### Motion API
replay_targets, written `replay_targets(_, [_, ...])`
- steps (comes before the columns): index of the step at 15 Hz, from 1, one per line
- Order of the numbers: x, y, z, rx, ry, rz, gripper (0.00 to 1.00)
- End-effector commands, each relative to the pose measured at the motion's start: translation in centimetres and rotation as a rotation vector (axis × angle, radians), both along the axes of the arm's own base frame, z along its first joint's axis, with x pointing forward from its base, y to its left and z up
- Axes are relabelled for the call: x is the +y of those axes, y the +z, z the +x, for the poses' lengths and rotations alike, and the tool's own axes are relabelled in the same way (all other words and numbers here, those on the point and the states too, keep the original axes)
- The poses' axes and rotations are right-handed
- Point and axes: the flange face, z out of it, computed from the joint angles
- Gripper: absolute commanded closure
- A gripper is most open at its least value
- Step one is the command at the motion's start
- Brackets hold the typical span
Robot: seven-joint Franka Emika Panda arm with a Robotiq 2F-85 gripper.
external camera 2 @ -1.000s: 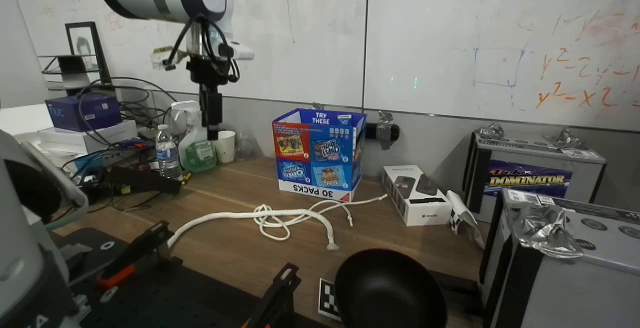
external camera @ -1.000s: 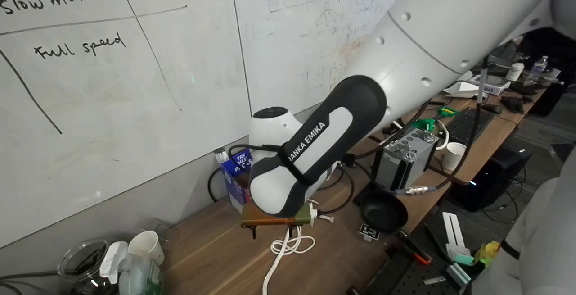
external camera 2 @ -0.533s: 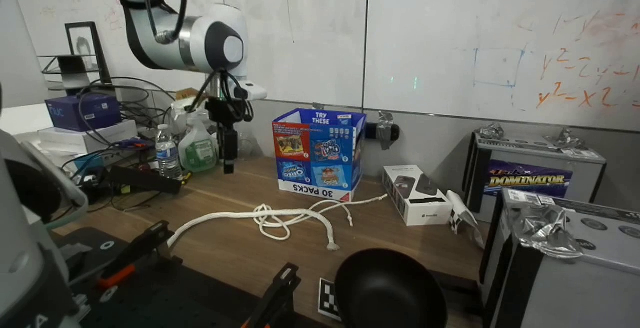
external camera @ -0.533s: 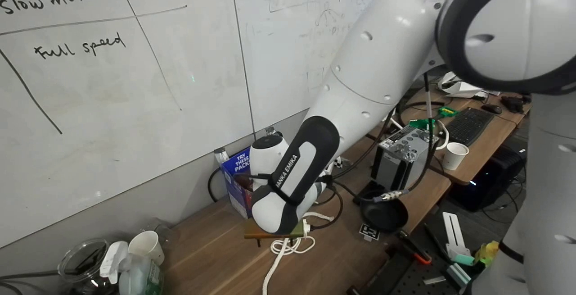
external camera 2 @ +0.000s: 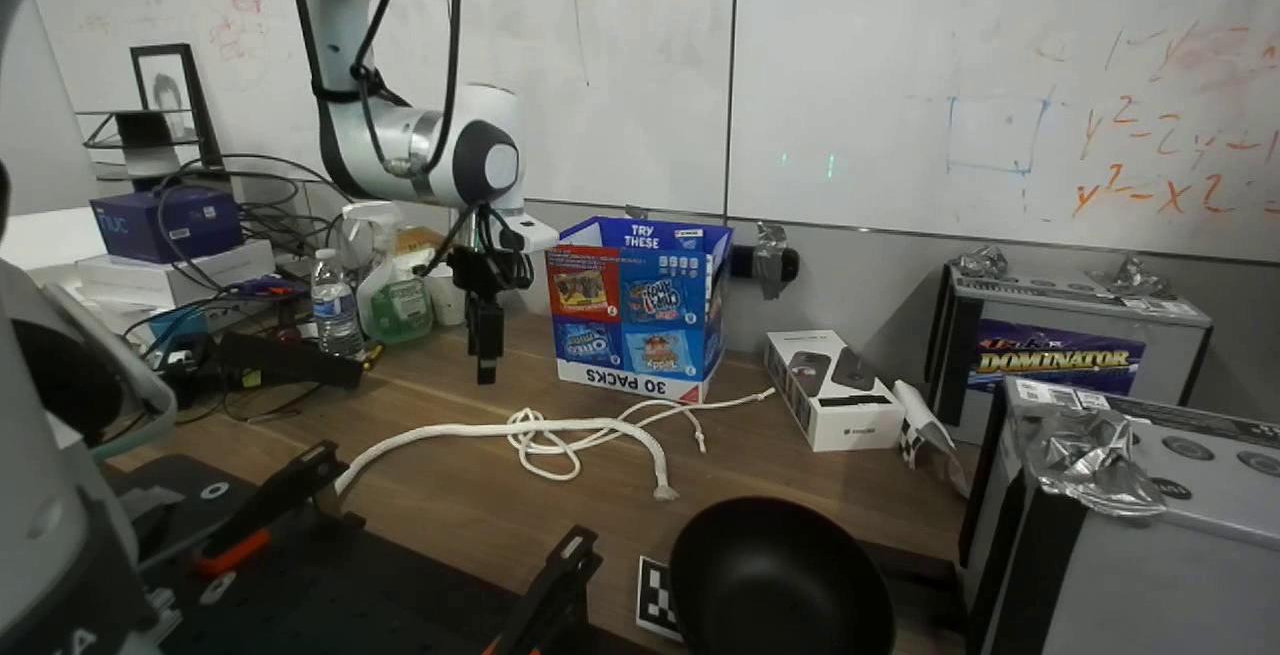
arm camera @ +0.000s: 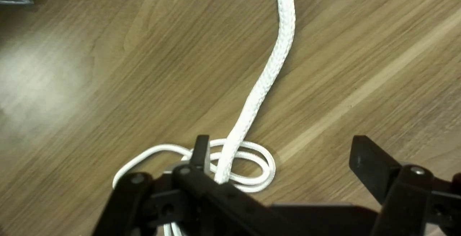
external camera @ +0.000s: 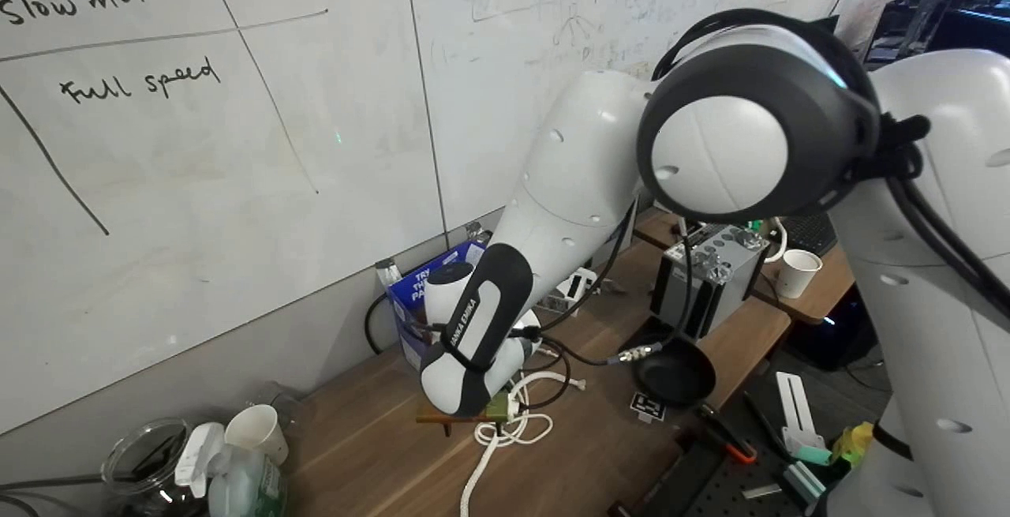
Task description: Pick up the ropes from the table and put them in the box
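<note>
Two white ropes lie on the wooden table, touching: a thick cord [arm camera: 264,79] in a long curve and a thin cord [arm camera: 270,164] in loops under its middle. A blue box [external camera 2: 635,305] with red and white printed panels stands behind them, its top uncovered; the arm partly covers the box [external camera: 406,292] in an exterior view. My gripper [arm camera: 281,142] is open and points down above the table, with nothing held. In the wrist view the ropes pass below its left finger [arm camera: 200,151], which hides part of the loops. The gripper [external camera 2: 486,375] hangs left of the box.
A black pan [external camera 2: 780,575] sits at the front, and a white phone carton [external camera 2: 850,425] right of the box. Grey units [external camera 2: 1130,535] stand further right. A spray bottle [external camera 2: 398,300], water bottle [external camera 2: 337,310] and paper cup [external camera: 256,432] are at the left; a whiteboard [external camera 2: 950,85] rises behind.
My gripper has come down closer to the table and moved to the right in an exterior view, nearer the box and ropes. It stays open. The ropes and box have not moved.
</note>
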Motion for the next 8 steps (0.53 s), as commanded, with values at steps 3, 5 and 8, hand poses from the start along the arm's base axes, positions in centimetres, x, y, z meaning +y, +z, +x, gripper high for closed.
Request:
replay_targets(3, [0.1, -4.5, 1.0, 0.024, -0.039, 0.004, 0.00])
replay_targets(5, [-0.2, -5.6, 0.8, 0.035, -0.055, 0.012, 0.00])
replay_targets(8, [-0.6, -6.9, 0.9, 0.042, -0.071, 0.017, 0.00])
